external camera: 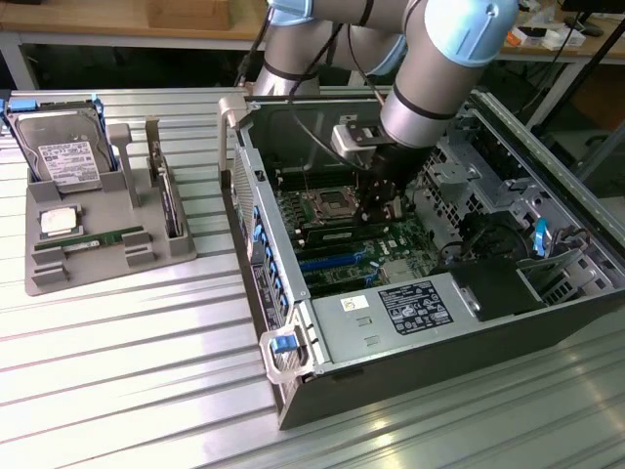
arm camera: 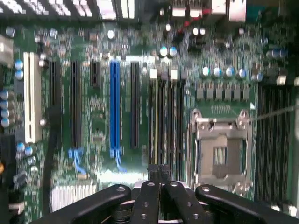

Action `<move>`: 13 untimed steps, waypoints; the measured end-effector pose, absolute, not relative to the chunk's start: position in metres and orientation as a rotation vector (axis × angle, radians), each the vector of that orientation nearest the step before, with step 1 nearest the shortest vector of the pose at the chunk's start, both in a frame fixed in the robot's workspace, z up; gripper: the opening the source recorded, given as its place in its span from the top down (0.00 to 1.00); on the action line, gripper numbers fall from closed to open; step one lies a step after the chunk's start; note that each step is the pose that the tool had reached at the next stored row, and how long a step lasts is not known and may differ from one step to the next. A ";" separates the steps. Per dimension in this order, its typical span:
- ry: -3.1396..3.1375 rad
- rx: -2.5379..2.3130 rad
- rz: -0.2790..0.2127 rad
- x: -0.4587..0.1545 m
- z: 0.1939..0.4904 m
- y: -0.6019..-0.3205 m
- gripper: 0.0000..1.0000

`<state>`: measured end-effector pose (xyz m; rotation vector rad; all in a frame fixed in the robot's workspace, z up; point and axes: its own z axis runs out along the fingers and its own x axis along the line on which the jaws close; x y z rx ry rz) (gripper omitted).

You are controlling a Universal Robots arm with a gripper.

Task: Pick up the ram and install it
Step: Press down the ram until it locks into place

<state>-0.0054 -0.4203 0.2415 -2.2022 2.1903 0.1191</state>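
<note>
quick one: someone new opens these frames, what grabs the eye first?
The robot arm reaching down into the open computer case, its gripper shut just above the motherboard, close to the empty processor socket. Then the grey tray at the exterior view's left, holding a hard drive and a ram.

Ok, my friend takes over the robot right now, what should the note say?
Hand: shut, low inside the open computer, over the memory slots beside the processor socket; it grips nothing.
Ram: a green stick lies in the grey tray.
Done: cannot tell if a stick is seated.
Left: install not confirmed.
</note>
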 end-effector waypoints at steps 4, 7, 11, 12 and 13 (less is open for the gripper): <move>2.189 -2.201 0.116 -0.034 0.241 -0.420 0.90; 2.188 -2.200 0.114 -0.054 0.240 -0.420 0.90; 2.185 -2.198 0.119 -0.064 0.230 -0.421 0.90; 2.185 -2.198 0.120 -0.064 0.228 -0.421 0.90; 2.183 -2.196 0.122 -0.065 0.227 -0.421 0.90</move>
